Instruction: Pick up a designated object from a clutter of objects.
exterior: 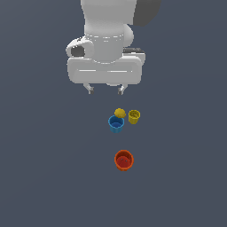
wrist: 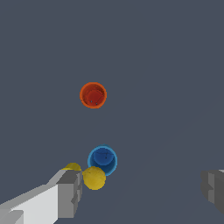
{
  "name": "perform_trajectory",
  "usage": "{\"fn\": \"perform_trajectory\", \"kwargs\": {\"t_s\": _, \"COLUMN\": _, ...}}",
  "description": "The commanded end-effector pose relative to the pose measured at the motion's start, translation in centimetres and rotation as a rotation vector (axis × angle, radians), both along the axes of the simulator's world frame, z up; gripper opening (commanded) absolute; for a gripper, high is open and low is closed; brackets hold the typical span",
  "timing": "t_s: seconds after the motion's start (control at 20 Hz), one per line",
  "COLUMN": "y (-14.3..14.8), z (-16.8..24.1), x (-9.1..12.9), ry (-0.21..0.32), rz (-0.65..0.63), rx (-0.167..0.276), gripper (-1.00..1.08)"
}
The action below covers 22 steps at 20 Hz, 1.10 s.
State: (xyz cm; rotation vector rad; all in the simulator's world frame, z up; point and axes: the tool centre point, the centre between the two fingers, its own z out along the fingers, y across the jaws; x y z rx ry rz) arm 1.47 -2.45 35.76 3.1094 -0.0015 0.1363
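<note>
Plain dark grey-blue worktop [exterior: 44, 177] was seen filling both views, unmarked and without visible edges; no walls or room features were shown.

In the exterior view, the white arm was positioned above the clutter, with the gripper [exterior: 105, 90] held clear of the surface. The jaws were spread wide apart and nothing was held between them.

The lemon-like lump [exterior: 119, 112] was located on the worktop below the jaws in the picture, apart from both fingertips. It was set touching or just beside the rim of the blue cup [exterior: 116, 124], with the yellow cup [exterior: 134, 116] just beside it toward the exterior view's right. The orange-red cup [exterior: 123, 160] stood well apart from the other three.

In the wrist view, the lump [wrist: 94, 178] was shown just beside one finger [wrist: 70, 192], overlapping the blue cup's rim. The yellow cup [wrist: 71, 166] was largely hidden behind that finger. The second finger [wrist: 213, 190] was well apart from the lump.
</note>
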Motion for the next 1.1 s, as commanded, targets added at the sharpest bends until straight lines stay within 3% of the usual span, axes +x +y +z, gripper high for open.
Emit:
{"fn": "perform_trajectory", "kwargs": {"t_s": 0.0, "y": 0.0, "z": 0.0, "x": 0.0, "ry": 0.000, "rz": 0.000, "rx": 0.000, "gripper": 1.00}}
{"fn": "perform_trajectory", "kwargs": {"t_s": 0.65, "y": 0.3, "z": 0.4, "x": -0.4, "ry": 0.013, "rz": 0.011, "rx": 0.012, "gripper": 1.00}}
{"fn": "perform_trajectory", "kwargs": {"t_s": 1.05, "y": 1.1, "z": -2.3, "x": -1.0, "ry": 0.023, "rz": 0.048, "rx": 0.012, "gripper": 1.00}}
